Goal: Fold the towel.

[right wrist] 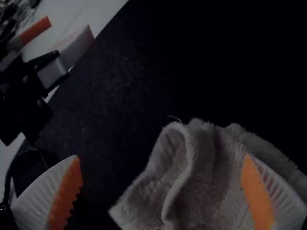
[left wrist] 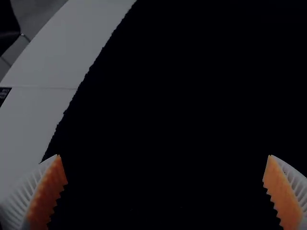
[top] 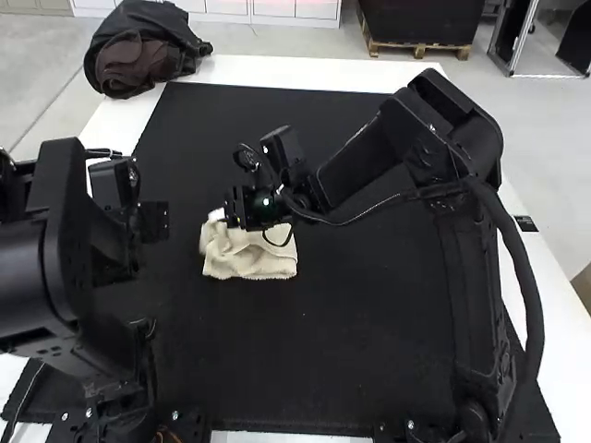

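Observation:
The cream towel (top: 249, 258) lies bunched near the mat's middle, its left part rumpled and its lower edge fairly straight. My right gripper (top: 222, 214) is over the towel's upper left part. In the right wrist view, the right gripper (right wrist: 161, 155) is open, with the towel's raised folds (right wrist: 196, 177) partly between its fingers and no visible grip. My left gripper (top: 118, 189) stands left of the towel, apart from it. The left wrist view shows the left gripper (left wrist: 163, 155) open above the black mat (left wrist: 168, 96), holding nothing.
The black mat (top: 369, 323) covers most of the white table (top: 277, 69). A dark bag (top: 138, 51) rests at the table's far left corner. The right arm reaches across the middle, and the left arm stands along the left side.

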